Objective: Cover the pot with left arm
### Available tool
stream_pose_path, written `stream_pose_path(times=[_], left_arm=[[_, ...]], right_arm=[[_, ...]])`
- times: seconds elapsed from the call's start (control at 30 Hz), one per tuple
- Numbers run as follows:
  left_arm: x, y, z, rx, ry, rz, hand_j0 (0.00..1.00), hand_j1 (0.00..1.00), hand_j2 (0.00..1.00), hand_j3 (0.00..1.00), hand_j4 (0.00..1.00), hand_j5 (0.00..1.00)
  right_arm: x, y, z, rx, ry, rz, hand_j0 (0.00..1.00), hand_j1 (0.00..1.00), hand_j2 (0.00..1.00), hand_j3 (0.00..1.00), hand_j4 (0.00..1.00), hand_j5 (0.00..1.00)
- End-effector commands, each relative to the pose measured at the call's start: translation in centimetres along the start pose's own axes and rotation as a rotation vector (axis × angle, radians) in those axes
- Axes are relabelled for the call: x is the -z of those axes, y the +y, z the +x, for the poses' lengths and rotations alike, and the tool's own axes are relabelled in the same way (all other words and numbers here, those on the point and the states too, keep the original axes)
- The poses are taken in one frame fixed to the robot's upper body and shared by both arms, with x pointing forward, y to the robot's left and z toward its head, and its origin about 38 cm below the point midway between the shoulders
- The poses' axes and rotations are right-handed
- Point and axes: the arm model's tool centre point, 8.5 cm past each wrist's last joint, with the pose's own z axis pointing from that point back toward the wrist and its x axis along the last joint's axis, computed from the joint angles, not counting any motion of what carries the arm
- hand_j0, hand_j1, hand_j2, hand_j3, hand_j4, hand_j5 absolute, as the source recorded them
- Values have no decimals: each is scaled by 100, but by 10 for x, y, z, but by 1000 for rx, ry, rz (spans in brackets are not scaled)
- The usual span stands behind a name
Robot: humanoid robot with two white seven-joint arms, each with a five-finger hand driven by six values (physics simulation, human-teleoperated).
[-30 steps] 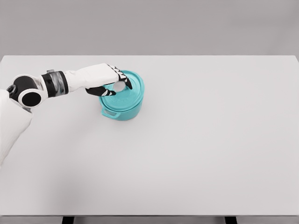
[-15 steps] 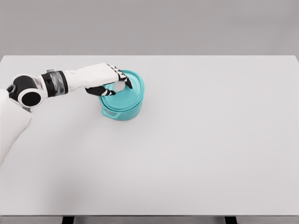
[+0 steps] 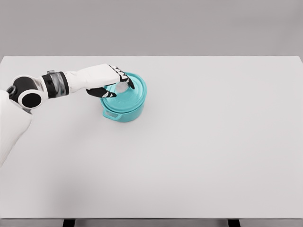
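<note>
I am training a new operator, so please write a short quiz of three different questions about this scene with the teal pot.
1. True or false: the lid lies on the table beside the teal pot.
2. Which robot hand grips the silver knob? A) left B) right
3. Fill in: the pot stands in the table's far ____ part.

Key: 1. False, the lid sits on the pot. 2. A, the left robot hand. 3. left.
</note>
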Motion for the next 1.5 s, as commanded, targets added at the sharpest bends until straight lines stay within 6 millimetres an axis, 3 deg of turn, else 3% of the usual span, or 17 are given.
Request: stream_pose_path(times=[0.0,0.83,0.9,0.93,0.97,1.03,1.1,1.13,1.17,1.47], left_arm=[[0,0,0,-7,0,4,72,72,72,72,72,72],[-3,8,1,-1,-4,27,81,81,81,81,81,81],[-6,14,3,16,-8,37,89,89,89,89,89,89],[-15,21,2,38,0,47,98,98,98,98,98,98],[-26,31,1,63,13,66,100,100,100,100,100,100],[-79,43,-17,57,63,82,100,100,100,100,100,100],[-114,53,-24,82,101,68,100,100,100,100,100,100],[-141,50,-32,54,130,53,100,100,100,100,100,100],[-155,45,-36,35,146,38,100,100,100,100,100,100],[-160,42,-40,29,163,28,100,100,100,100,100,100]], right_arm=[[0,0,0,0,0,0,100,100,100,100,100,100],[0,0,0,1,0,0,100,100,100,100,100,100],[0,0,0,0,0,0,100,100,100,100,100,100],[0,0,0,0,0,0,100,100,100,100,100,100],[0,0,0,0,0,0,100,100,100,100,100,100],[0,0,0,0,0,0,100,100,100,100,100,100],[0,0,0,0,0,0,100,100,100,100,100,100],[0,0,0,0,0,0,100,100,100,100,100,100],[0,0,0,1,0,0,100,100,100,100,100,100],[0,0,0,0,0,0,100,100,100,100,100,100]])
